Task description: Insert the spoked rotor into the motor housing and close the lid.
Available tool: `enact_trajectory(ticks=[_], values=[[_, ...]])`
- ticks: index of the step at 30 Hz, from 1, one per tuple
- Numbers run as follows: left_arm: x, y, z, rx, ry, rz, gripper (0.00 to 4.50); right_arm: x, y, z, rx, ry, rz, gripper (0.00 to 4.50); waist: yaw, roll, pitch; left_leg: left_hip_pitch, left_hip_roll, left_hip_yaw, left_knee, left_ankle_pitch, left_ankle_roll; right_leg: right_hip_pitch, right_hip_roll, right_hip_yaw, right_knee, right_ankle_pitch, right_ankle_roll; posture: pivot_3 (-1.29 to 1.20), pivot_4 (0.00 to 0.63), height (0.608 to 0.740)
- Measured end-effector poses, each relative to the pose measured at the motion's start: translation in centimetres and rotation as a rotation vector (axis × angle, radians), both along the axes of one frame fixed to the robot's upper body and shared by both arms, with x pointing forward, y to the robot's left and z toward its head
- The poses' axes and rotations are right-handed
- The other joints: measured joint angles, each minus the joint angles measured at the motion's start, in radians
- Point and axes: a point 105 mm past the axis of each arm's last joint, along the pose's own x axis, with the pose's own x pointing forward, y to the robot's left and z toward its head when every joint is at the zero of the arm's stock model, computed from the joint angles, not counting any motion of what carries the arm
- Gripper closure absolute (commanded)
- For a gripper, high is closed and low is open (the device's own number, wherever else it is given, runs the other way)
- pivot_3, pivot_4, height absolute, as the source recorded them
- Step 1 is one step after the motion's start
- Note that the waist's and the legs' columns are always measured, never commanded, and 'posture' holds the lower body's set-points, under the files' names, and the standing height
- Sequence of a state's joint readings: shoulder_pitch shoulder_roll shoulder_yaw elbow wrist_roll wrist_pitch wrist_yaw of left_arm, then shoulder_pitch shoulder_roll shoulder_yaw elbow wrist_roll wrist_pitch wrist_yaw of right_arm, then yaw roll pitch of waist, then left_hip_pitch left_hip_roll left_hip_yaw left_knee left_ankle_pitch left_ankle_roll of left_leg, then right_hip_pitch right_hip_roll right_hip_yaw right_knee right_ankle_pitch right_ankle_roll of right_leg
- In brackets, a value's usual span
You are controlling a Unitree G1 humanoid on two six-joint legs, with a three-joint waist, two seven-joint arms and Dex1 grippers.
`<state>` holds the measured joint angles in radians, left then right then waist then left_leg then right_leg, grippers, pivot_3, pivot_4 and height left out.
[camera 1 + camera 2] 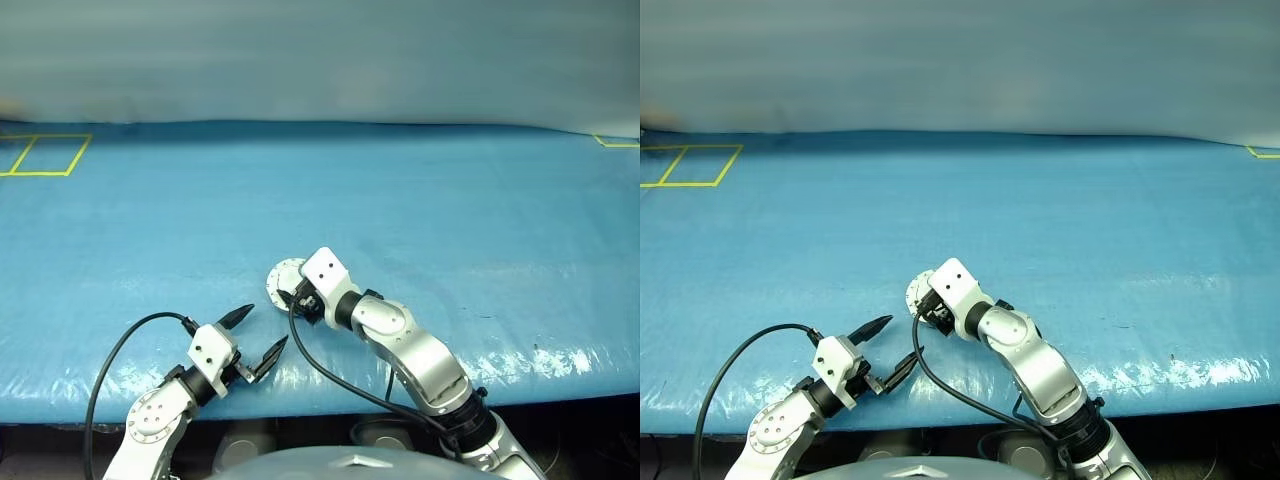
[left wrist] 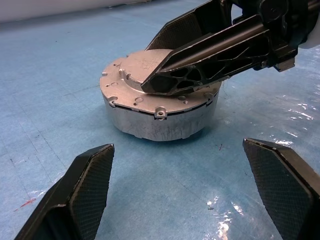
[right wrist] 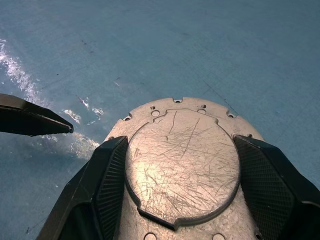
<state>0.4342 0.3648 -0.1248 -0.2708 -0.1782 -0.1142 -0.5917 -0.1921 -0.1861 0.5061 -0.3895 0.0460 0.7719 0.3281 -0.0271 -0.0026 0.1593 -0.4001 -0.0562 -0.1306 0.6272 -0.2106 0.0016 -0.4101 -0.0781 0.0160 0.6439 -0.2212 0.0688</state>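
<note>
Silver motor housing (image 2: 160, 117) on blue tabletop (image 1: 450, 220), lid (image 3: 182, 165) down | right tool (image 3: 182, 187) spread astride lid, clamping its raised centre | left tool (image 2: 185, 195) wide open, empty, near | risk: uneven push slides housing, lid stays unseated

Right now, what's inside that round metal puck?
Can't tell: the lid lies flat on the housing, covering whatever is inside. The right gripper straddles the lid's raised centre.

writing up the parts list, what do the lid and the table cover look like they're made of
Lid: bare silvery metal, likely aluminium, matte and covered in fine scratches. Table cover: looks like thin blue plastic sheeting, faintly woven, with glossy glints and wrinkles near the front edge.
</note>
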Motion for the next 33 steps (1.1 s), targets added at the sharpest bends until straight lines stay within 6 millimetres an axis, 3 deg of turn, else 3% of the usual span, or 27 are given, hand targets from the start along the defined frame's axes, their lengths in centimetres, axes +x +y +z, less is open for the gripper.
enact_trajectory(ticks=[33], values=[[0.02, 0.00, 0.00, 0.000, 0.001, -0.001, 0.00, 0.23, -0.02, 0.01, -0.048, -0.007, -0.004, 1.48, 0.001, 0.001, -0.001, 0.000, 0.001, 0.000, -0.001, -0.001, -0.001, 0.000, -0.001, 0.000, 0.000, 0.000, -0.001, 0.00, 0.150, 0.740]])
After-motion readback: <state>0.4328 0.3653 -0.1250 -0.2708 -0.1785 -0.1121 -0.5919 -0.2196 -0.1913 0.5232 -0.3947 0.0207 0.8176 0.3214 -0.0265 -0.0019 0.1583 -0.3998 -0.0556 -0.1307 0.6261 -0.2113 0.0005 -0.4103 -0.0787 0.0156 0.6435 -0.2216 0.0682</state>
